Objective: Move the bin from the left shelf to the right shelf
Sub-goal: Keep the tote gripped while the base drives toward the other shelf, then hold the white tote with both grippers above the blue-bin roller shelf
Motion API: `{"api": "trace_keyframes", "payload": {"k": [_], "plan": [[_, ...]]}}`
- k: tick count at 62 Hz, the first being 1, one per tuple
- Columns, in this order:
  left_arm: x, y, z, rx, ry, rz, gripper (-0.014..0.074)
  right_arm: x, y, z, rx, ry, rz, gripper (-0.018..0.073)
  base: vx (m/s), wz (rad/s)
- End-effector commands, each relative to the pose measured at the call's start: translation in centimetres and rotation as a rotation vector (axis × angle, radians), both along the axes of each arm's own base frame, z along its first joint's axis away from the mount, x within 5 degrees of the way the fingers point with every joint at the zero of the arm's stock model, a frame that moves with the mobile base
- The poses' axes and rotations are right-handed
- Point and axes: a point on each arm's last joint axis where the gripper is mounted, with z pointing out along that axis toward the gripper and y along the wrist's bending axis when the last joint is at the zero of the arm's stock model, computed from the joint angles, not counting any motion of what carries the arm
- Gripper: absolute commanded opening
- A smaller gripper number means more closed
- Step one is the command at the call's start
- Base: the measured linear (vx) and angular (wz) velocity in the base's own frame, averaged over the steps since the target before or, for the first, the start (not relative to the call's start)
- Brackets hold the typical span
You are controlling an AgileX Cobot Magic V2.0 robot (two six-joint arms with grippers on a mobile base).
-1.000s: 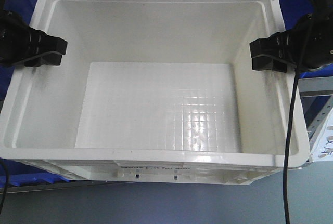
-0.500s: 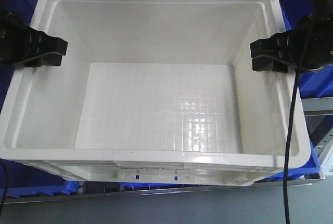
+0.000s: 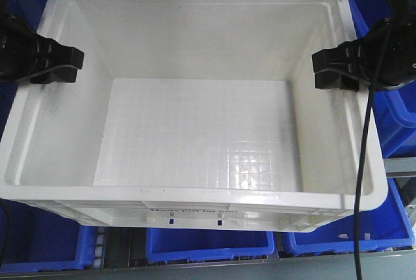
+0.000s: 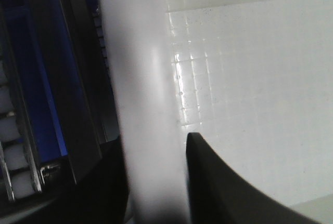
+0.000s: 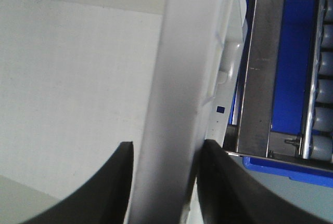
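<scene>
Carry step, I judged. Bin (image 3: 195, 197) hung empty between my arms, over blue bins (image 3: 209, 245). Left gripper (image 3: 73, 65) clamped on left rim wall, right gripper (image 3: 323, 69) on right rim wall. Next move needed matched sideways travel, bin level.

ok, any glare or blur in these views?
Front view: glare patch on the bin floor, print on its near wall soft. Left wrist: bin wall blown out white, left gripper dark and defocused. Right wrist: rim overexposed, right gripper blurred.
</scene>
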Motion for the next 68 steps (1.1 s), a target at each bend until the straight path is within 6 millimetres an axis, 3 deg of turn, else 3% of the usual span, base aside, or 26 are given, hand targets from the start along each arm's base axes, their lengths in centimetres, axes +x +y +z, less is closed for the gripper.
{"api": "trace_keyframes", "payload": {"k": [1,68], "plan": [[-0.32,0.21,2.68,-0.016,-0.157,-0.007,-0.0008,-0.39,-0.20,2.88,0.004,-0.177,0.024,-0.0004,0.16,-0.02],[-0.32,0.21,2.68,-0.016,-0.157,-0.007,-0.0008,-0.38,-0.20,2.89,0.004,-0.178,0.023,-0.0004,0.10,0.00]]}}
